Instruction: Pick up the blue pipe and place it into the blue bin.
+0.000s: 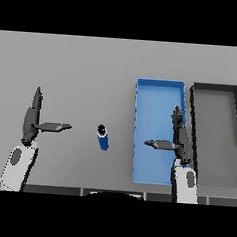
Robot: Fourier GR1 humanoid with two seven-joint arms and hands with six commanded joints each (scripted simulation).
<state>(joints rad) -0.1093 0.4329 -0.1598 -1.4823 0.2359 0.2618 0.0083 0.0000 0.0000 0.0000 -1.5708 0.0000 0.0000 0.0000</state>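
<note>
Pipe (103,138), blue, stands on the grey table (84,68) between open left hand (32,120) and blue bin (142,92). Open right hand (179,140) hovers over the bin. A glancing grasp could tip it over.

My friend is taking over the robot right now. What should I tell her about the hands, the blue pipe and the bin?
Left hand: open, fingers straight, thumb out, holding nothing, to the left of the pipe.
Right hand: open, holding nothing, showing over the right side of the blue bin.
Blue pipe: on the grey table between the two hands, left of the bin, untouched.
Blue bin: nothing seen in it; a dark bin sits right beside it.
Done: nothing yet.
Left: grasp the pipe, lift it, put it into the blue bin.
</note>
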